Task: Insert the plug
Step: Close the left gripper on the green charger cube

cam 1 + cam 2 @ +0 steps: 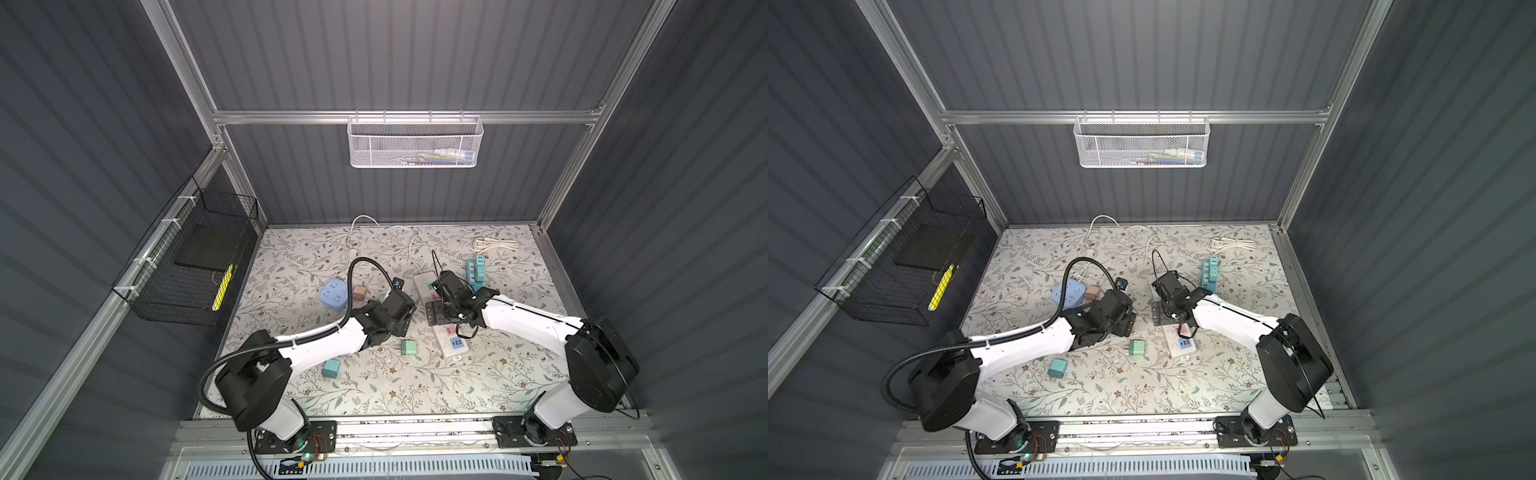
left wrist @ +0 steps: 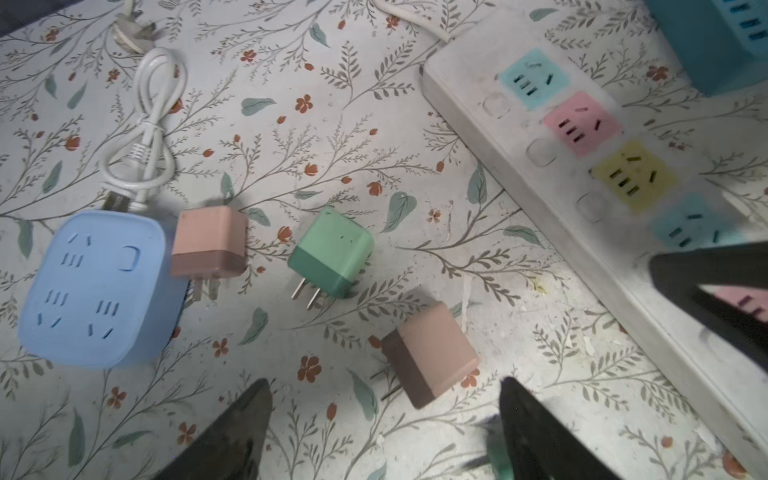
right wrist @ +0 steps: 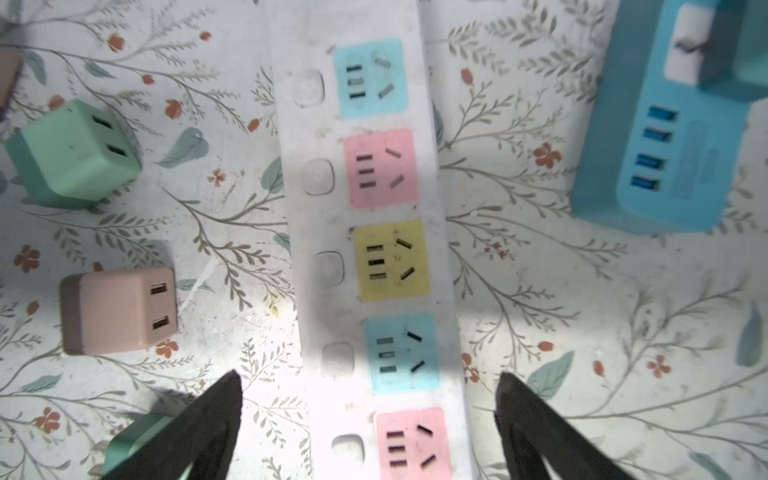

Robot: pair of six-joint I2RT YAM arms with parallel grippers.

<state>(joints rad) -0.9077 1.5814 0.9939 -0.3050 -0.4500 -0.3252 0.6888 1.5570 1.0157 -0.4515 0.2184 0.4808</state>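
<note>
Several cube plugs lie loose on the floral table. In the left wrist view a pink-and-brown plug (image 2: 430, 359) lies on its side, prongs out, just ahead of my left gripper (image 2: 384, 395), which is open and empty. A green plug (image 2: 330, 253) lies further on. A white power strip (image 3: 299, 232) has blue, pink and yellow sockets. My right gripper (image 3: 370, 386) is open above it, one finger on each side of the strip, and holds nothing. In both top views the wrists hide both grippers' fingertips.
A blue cube socket (image 2: 95, 286) with a white cord has another pink plug (image 2: 208, 243) against it. A teal strip (image 3: 665, 158) lies right of the white one. A green plug (image 1: 409, 347) and a teal plug (image 1: 331, 368) lie nearer the front. A wire basket (image 1: 183, 257) hangs left.
</note>
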